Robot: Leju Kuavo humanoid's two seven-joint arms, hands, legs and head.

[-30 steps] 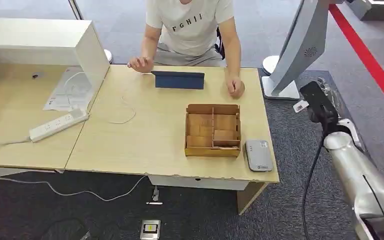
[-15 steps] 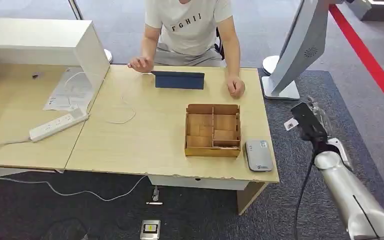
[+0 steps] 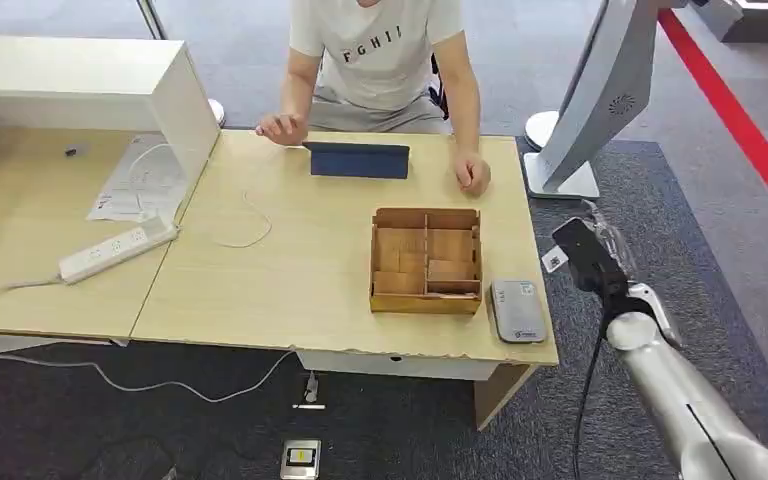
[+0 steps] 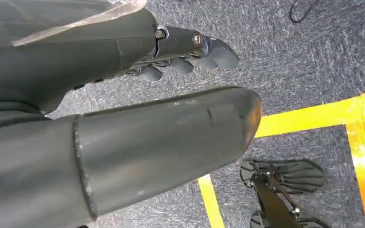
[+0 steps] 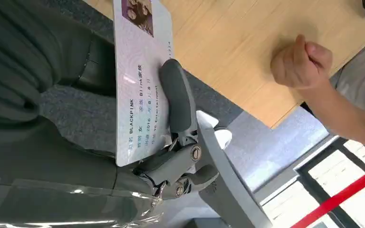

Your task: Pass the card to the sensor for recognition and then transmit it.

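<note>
A light wooden desk (image 3: 300,270) stands on dark grey carpet, with a red floor stripe running off at 1 o'clock and a white kiosk stand (image 3: 600,90) just beyond the desk's far right corner. A person (image 3: 380,60) sits at 12 o'clock, one fist resting on the desktop beside a dark blue tablet (image 3: 358,160).

On the desk, a wooden divider box (image 3: 426,260) sits at 3 o'clock of centre, and the grey card sensor (image 3: 516,310) lies just beside it, near the front right corner.

The right hand (image 3: 585,255) hovers off the desk's right edge — the card (image 5: 140,80) is pinched flat between thumb and fingers (image 5: 178,102). The left hand (image 4: 123,109) hangs over the floor, holding nothing, fingers apart.

To do this step well, I judge the hand should swing toward 9 o'clock, level the card face-down over the sensor, and keep the pinch firm — a tilted card may not read.
</note>
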